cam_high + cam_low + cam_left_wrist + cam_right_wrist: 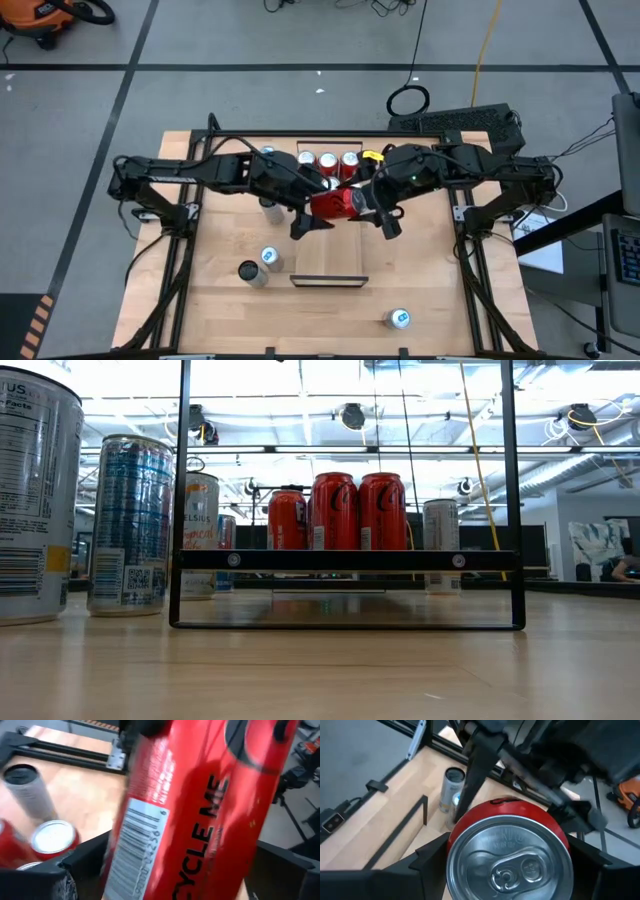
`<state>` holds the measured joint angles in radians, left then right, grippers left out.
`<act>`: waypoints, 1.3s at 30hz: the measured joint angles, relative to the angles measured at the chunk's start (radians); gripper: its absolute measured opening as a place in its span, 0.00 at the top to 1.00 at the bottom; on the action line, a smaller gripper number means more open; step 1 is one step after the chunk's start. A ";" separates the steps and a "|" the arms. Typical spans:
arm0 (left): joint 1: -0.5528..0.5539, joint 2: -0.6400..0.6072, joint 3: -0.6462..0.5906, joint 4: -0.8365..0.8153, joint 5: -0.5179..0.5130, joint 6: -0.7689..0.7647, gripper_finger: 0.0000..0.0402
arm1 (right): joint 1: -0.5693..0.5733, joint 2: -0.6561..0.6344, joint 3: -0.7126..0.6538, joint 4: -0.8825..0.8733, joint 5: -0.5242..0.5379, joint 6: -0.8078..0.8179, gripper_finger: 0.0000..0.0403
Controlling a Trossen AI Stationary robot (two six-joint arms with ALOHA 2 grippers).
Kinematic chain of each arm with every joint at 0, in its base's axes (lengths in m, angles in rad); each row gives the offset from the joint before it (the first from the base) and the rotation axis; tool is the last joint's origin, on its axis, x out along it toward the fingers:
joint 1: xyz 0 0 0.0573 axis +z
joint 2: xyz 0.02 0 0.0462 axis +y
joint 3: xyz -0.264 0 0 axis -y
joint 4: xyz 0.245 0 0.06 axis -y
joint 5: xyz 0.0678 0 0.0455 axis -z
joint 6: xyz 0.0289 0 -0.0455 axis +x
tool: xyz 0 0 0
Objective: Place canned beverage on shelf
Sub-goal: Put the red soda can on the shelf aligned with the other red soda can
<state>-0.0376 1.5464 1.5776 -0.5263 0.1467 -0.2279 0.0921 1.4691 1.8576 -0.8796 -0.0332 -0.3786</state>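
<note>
We're holding the red can [338,202] sideways at frame centre, the right gripper [377,208] w/ jaws clamped across its top end. The left gripper [312,211] is sitting around the can's other end, jaws spread wide. Further up, the shelf [375,148] is carrying three red cans [327,161]; open room's ample, several slots.

The red can [507,852] is shiny metal with a smooth silver top. The table [330,315] is pale wood, smooth and a bit dull. The frame [345,560] by its back edge is black metal.
</note>
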 joint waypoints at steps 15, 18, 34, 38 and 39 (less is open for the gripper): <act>-0.002 0.005 -0.001 -0.002 0.008 -0.001 0.21 | 0.000 0.000 0.000 -0.005 -0.010 0.014 0.33; -0.002 0.005 -0.001 -0.002 0.011 -0.001 0.25 | 0.000 0.000 0.000 -0.007 -0.023 0.016 0.33; -0.003 0.005 -0.001 0.028 0.022 -0.006 0.24 | 0.014 -0.001 0.002 -0.017 -0.017 0.155 0.13; -0.003 0.005 -0.001 0.026 0.020 -0.003 0.24 | 0.014 -0.001 0.002 -0.020 -0.019 0.236 0.09; -0.003 0.005 -0.001 0.027 0.020 -0.002 0.24 | 0.014 0.000 0.002 -0.022 -0.019 0.254 0.08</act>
<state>-0.0404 1.5513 1.5764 -0.4997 0.1663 -0.2304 0.1059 1.4688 1.8591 -0.9017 -0.0525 -0.1244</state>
